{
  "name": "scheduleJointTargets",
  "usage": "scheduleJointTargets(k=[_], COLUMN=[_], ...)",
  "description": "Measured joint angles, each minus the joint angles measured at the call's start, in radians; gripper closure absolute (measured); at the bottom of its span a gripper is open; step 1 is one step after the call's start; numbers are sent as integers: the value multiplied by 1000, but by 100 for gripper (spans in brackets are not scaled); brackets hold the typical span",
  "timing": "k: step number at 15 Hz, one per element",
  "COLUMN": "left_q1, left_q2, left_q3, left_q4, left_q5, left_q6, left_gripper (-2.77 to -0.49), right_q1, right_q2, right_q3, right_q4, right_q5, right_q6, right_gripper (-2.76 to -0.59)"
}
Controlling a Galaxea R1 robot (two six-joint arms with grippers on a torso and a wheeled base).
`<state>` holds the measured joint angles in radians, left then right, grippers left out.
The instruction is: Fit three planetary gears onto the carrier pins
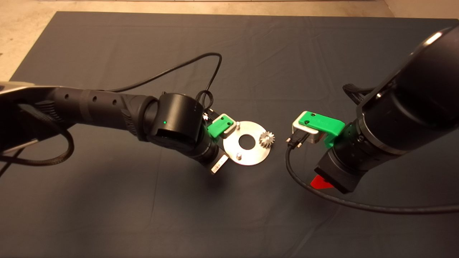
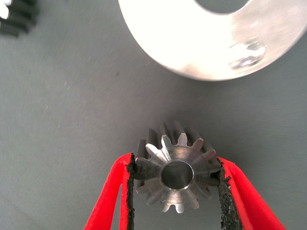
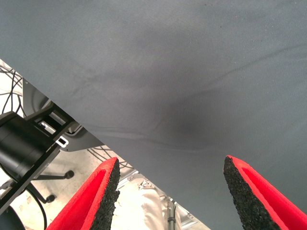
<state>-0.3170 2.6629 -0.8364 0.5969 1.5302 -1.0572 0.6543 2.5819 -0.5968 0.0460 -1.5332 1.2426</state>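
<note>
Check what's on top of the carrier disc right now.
One planetary gear sits at the carrier disc's right edge; two pins stand bare. Its own pin is hidden. The left gripper holds another gear.

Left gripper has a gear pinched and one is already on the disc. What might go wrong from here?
1. The left gripper holds the gear only by its tooth tips, so it may slip or tilt when pressed.
2. The bore must line up with a bare pin; a tilted gear may jam.
3. Its teeth may knock the seated gear or push the disc, which looks unclamped.
</note>
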Motion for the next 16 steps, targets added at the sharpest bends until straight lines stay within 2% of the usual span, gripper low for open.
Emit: scheduleJointTargets(k=[3,8,16], left_q1=[-8,-14,-16], left_q2=[40,108,156], left_q3=[-28,-90,-140], left_q4=[-17,-25,-25], left_q5=[-2,-2,-2], left_q6=[0,-1,1], left_gripper=[-87,-86,-86], right_q1=[0,0,0], right_q2=[0,0,0], right_q3=[0,0,2], right_q4=[0,1,5], right_q5=[0,-1,0], right_q6=[0,0,0], right_gripper=[-160,-160,-160])
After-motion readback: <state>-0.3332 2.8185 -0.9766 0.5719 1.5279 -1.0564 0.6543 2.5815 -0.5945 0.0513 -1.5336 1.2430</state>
